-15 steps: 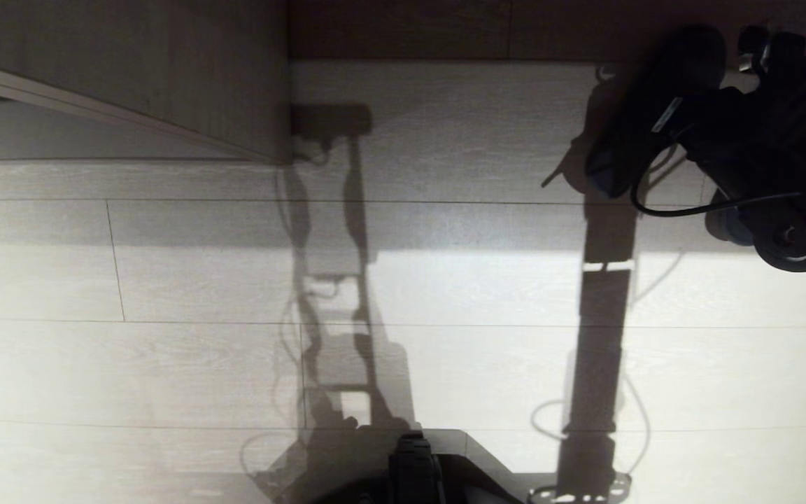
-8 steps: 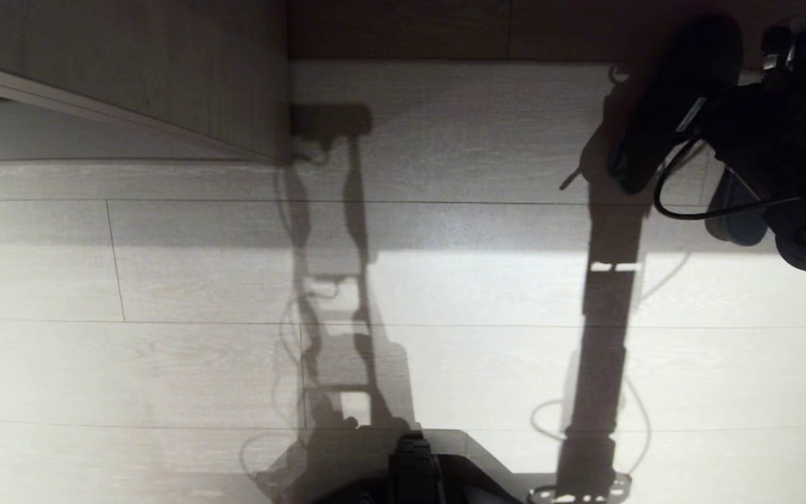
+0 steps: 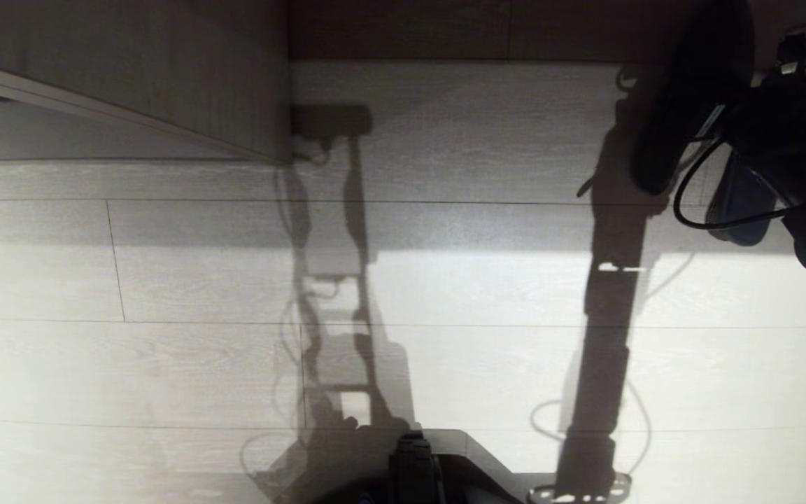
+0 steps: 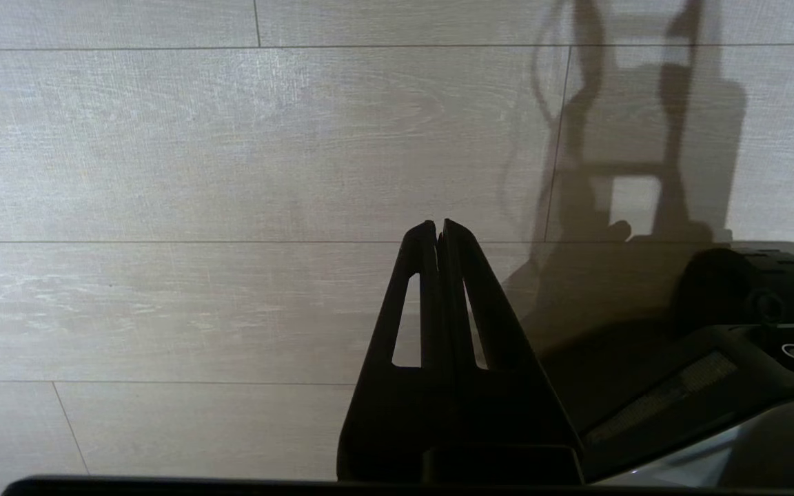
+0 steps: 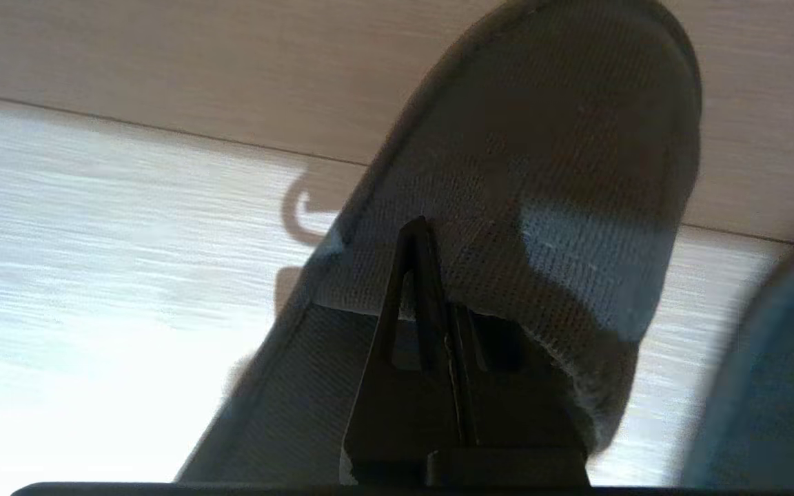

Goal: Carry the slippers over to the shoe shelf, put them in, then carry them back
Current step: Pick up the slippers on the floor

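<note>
slippers (image 3: 697, 98) cut off at top edge

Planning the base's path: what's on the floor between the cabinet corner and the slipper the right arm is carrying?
Bare floor, crossed only by shadows, in the head view, from cabinet corner to slipper in the right gripper.

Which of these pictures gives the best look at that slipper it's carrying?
The right wrist view: the slipper fills it, fabric weave visible, pinched by the right gripper. The head view shows only a dark silhouette. The left wrist view shows none.
</note>
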Controlling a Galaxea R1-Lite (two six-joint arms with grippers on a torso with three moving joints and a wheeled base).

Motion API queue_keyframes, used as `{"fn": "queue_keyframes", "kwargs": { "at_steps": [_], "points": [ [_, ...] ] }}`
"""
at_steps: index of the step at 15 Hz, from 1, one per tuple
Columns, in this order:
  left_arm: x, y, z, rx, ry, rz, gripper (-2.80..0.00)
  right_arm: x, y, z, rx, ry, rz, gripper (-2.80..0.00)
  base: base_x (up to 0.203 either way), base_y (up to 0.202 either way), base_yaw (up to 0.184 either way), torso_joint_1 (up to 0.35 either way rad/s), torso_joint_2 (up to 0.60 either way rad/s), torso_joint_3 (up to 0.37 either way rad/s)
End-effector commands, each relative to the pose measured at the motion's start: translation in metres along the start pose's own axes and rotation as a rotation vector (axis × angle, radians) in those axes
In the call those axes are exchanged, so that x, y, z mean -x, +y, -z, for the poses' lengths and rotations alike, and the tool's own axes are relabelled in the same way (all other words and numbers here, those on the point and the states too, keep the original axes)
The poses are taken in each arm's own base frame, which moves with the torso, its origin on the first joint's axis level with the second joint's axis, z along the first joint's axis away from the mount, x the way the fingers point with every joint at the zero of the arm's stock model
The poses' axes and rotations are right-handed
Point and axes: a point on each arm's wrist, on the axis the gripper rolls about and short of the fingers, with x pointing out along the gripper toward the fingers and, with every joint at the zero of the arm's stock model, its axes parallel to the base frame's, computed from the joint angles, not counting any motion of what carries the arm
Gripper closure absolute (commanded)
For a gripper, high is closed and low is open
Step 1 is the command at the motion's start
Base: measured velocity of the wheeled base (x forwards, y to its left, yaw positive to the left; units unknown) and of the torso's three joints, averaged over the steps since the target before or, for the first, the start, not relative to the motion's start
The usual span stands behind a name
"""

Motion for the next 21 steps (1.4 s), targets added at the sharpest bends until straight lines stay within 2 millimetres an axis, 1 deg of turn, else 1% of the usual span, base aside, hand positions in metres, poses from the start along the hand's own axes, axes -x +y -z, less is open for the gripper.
{"fn": "queue_keyframes", "kwargs": {
  "at_steps": [1,3,4,5,8,13,18,21],
  "points": [
    [0.0,0.0,0.0,0.0,-0.001,0.0,0.0,0.002,-0.01,0.001,0.015,-0.001,0.012,0.0,0.0,0.0,0.0,0.0,0.0,0.0],
    [0.0,0.0,0.0,0.0,-0.001,0.0,0.0,0.004,-0.015,0.001,0.023,0.001,0.012,0.0,0.0,0.0,0.0,0.0,0.0,0.0],
    [0.0,0.0,0.0,0.0,-0.001,0.0,0.0,0.006,-0.023,0.003,0.033,0.008,0.017,0.0,0.0,0.0,0.0,0.0,0.0,0.0],
    [0.0,0.0,0.0,0.0,-0.001,0.0,0.0,0.007,-0.027,0.004,0.038,0.01,0.017,0.0,0.0,0.0,0.0,0.0,0.0,0.0],
    [0.0,0.0,0.0,0.0,-0.001,0.0,0.0,0.009,-0.034,0.007,0.046,0.02,0.004,0.0,0.0,0.0,0.0,0.0,0.0,0.0],
    [0.0,0.0,0.0,0.0,-0.001,0.0,0.0,0.01,-0.042,0.01,0.056,0.025,-0.01,0.0,0.0,0.0,0.0,0.0,0.0,0.0],
    [0.0,0.0,0.0,0.0,-0.001,0.0,0.0,0.011,-0.045,0.014,0.055,0.036,-0.006,0.0,0.0,0.0,0.0,0.0,0.0,0.0],
    [0.0,0.0,0.0,0.0,-0.001,0.0,0.0,0.012,-0.05,0.021,0.055,0.055,0.004,0.0,0.0,0.0,0.0,0.0,0.0,0.0]
  ]
}}
